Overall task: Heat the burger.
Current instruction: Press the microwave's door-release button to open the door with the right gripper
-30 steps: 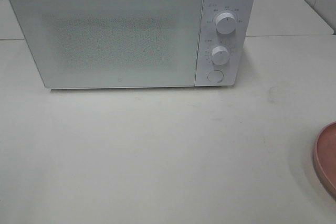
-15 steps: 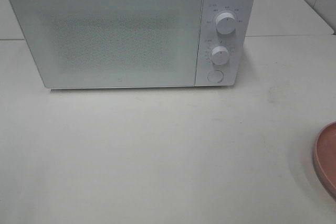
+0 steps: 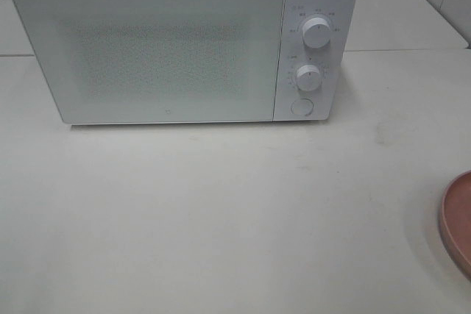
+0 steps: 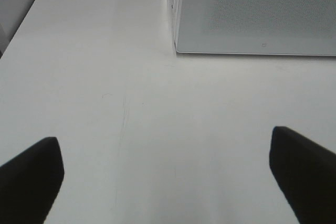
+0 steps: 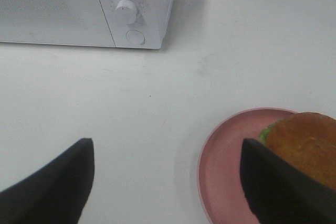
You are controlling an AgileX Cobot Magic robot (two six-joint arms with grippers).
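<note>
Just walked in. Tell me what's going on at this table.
Nothing is being handled yet. The golden-brown burger with green lettuce sits on the round pink plate at the right edge of the white table. The white microwave oven stands at the back with its door shut. The right hand hovers open near the plate, the left hand open over the table near the microwave's left front corner. Neither holds anything, so heating has not started.

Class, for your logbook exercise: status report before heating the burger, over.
Left gripper open, empty. Right gripper open, empty. Burger on pink plate, untouched. Microwave door shut.
</note>
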